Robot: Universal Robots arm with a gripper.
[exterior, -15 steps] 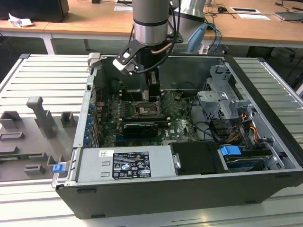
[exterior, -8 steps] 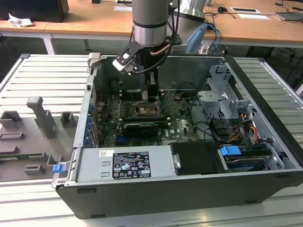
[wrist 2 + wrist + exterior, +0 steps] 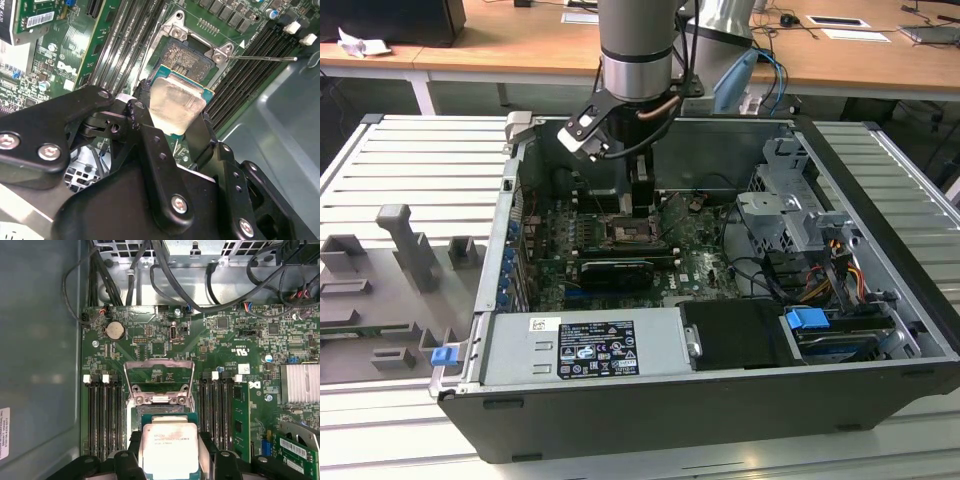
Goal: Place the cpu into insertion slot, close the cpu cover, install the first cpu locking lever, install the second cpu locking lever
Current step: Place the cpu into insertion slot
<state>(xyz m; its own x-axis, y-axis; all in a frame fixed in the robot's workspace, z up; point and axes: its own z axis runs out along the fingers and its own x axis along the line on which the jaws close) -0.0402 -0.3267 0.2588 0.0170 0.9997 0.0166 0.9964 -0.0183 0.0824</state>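
Inside the open computer case, the arm reaches straight down over the green motherboard. Its gripper pinches the cpu by two opposite edges between black fingers. The chip's pale metal top faces up, and it sits over the near part of the insertion slot; whether it touches the socket I cannot tell. The slot's dark pin field lies bare beyond the chip. The cpu cover stands swung up at the socket's far side, and the board shows through its window. A thin metal lever juts from one socket corner across the neighbouring slots.

Long black memory slots flank the socket closely on both sides, leaving the fingers a narrow lane. A coin battery and loops of black cable lie past the cover. A finned heatsink sits well off to one side. The case's grey side wall runs just beside one bank of memory slots.

In the exterior view a long black card lies just in front of the socket. The grey power supply is nearer the camera, and the drive cage stands at the exterior view's right. The case is open upward. Grey fixture blocks sit on the slatted table, well apart at the exterior view's left.
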